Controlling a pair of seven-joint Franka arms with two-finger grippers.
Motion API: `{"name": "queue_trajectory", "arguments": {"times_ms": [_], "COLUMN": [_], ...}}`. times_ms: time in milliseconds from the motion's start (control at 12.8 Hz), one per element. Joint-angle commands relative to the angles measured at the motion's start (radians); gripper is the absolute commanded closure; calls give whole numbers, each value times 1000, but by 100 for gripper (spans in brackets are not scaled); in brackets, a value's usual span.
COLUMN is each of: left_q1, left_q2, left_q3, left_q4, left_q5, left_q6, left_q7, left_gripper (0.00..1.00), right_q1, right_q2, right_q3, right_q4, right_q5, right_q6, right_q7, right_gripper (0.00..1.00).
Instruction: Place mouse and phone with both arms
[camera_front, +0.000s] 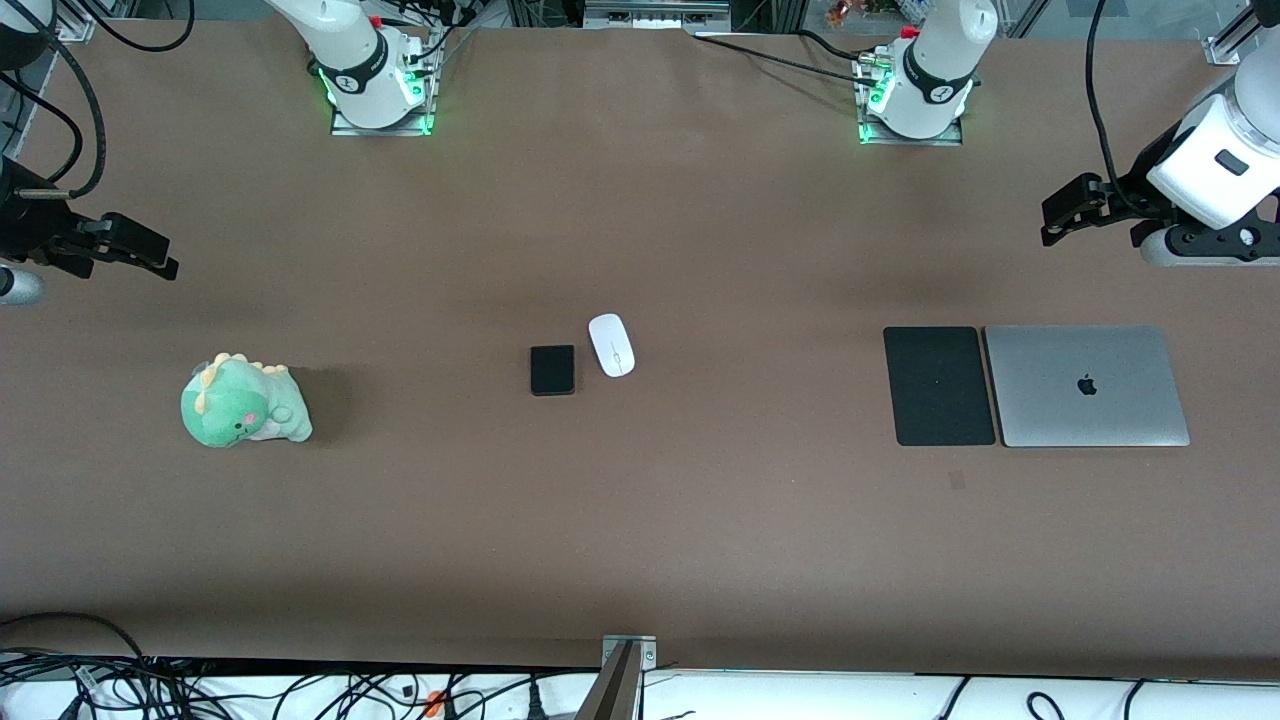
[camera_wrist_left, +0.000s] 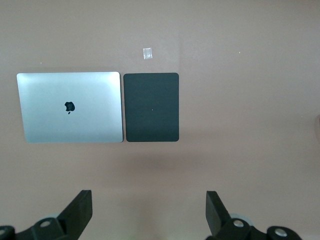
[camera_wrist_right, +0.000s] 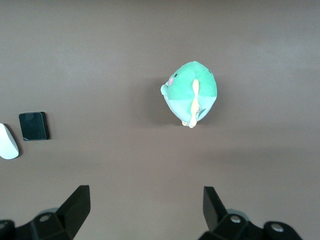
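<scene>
The white oval mouse (camera_front: 611, 344) lies at the middle of the table. The small black phone (camera_front: 552, 370) lies flat right beside it, toward the right arm's end. Both also show at the edge of the right wrist view, the phone (camera_wrist_right: 34, 125) and part of the mouse (camera_wrist_right: 7, 142). My left gripper (camera_front: 1055, 225) hangs open and empty in the air at the left arm's end of the table; its fingers stand wide apart in the left wrist view (camera_wrist_left: 149, 210). My right gripper (camera_front: 160, 262) hangs open and empty at the right arm's end (camera_wrist_right: 146, 207). Both arms wait, away from the two objects.
A flat black mouse pad (camera_front: 938, 385) and a closed silver laptop (camera_front: 1087, 385) lie side by side at the left arm's end, also in the left wrist view (camera_wrist_left: 151, 107) (camera_wrist_left: 70, 106). A green plush dinosaur (camera_front: 243, 403) sits at the right arm's end (camera_wrist_right: 192, 92).
</scene>
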Motion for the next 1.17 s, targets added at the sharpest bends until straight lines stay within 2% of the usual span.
{"name": "queue_trajectory", "arguments": {"times_ms": [0,156,1091], "left_q1": [11,9,9], "left_q2": [-22,-7,-4], "left_q3": [-6,-3,-11], "left_q4": [-16,16,5], "left_q5": [-13,-9,-10], "left_q6": [4,1,-1], "left_q7": [49,58,43], "left_gripper": [0,0,0], "right_q1": [-11,-11,-11], "right_q2": [-9,-11,-15], "right_q3": [12,12,11], "right_q4": [13,13,13], "right_q5": [4,4,5], "right_q6": [-29,-38,-39], "right_q7": [7,7,8], "right_gripper": [0,0,0]}}
